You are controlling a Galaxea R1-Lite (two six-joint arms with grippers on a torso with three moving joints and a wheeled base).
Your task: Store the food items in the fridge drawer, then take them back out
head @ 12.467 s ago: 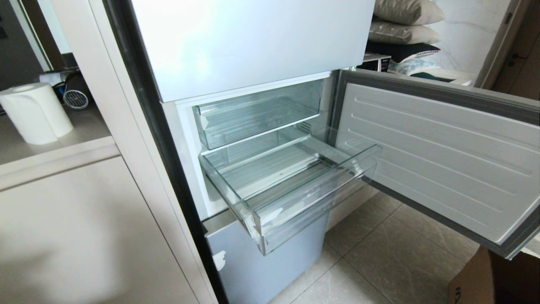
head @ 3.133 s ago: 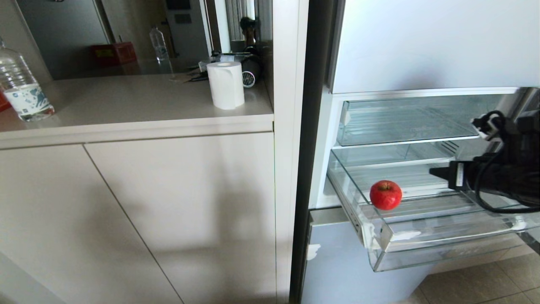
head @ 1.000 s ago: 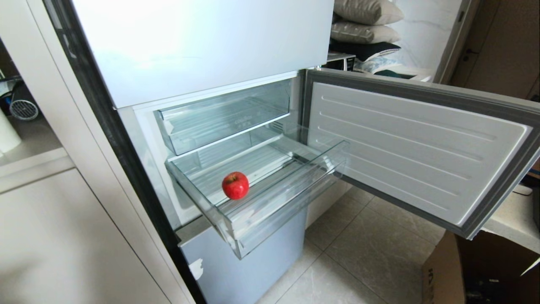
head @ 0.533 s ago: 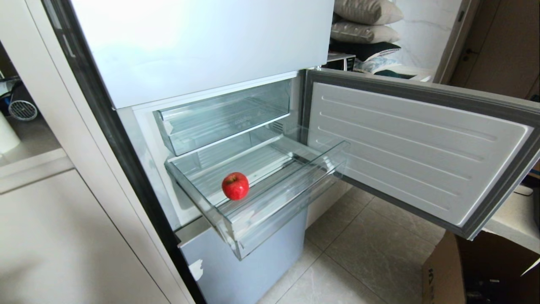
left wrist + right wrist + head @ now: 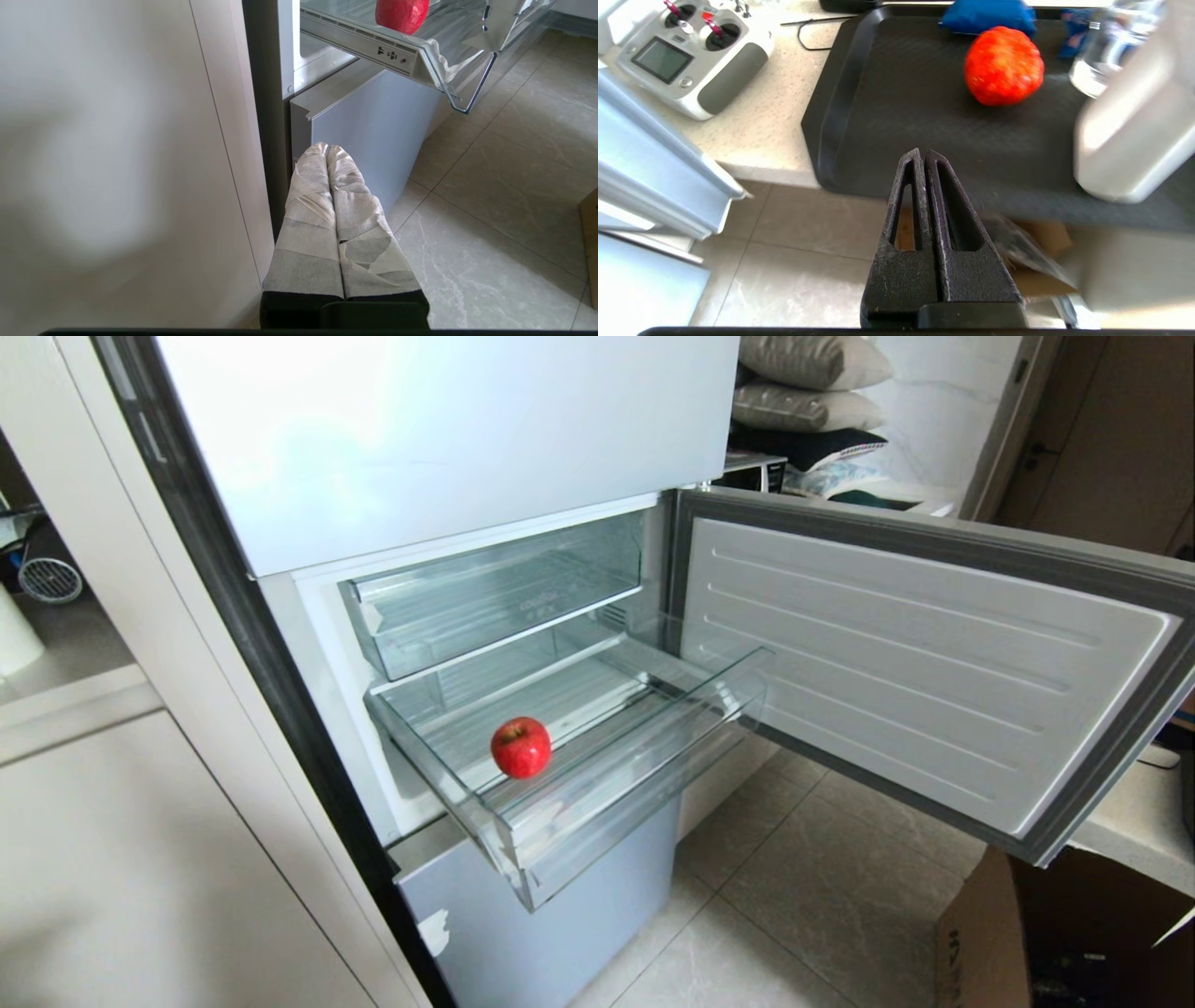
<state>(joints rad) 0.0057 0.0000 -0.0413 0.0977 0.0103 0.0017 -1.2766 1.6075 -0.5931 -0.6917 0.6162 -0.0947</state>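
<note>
One red food item (image 5: 521, 747) sat in the pulled-out fridge drawer (image 5: 597, 793). A second, orange-red food item (image 5: 1003, 65) lay on a black tray (image 5: 887, 116) on the counter. The right gripper (image 5: 924, 156), fingers pressed together and empty, hung near the tray's edge. The left gripper (image 5: 326, 149), also pressed together, pointed at the floor beneath the drawer.

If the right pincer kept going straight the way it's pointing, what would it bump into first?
Probably the black tray. The shut right pincer points at its bare near part; the orange food lies off to one side. Depth is hard to judge.
</note>
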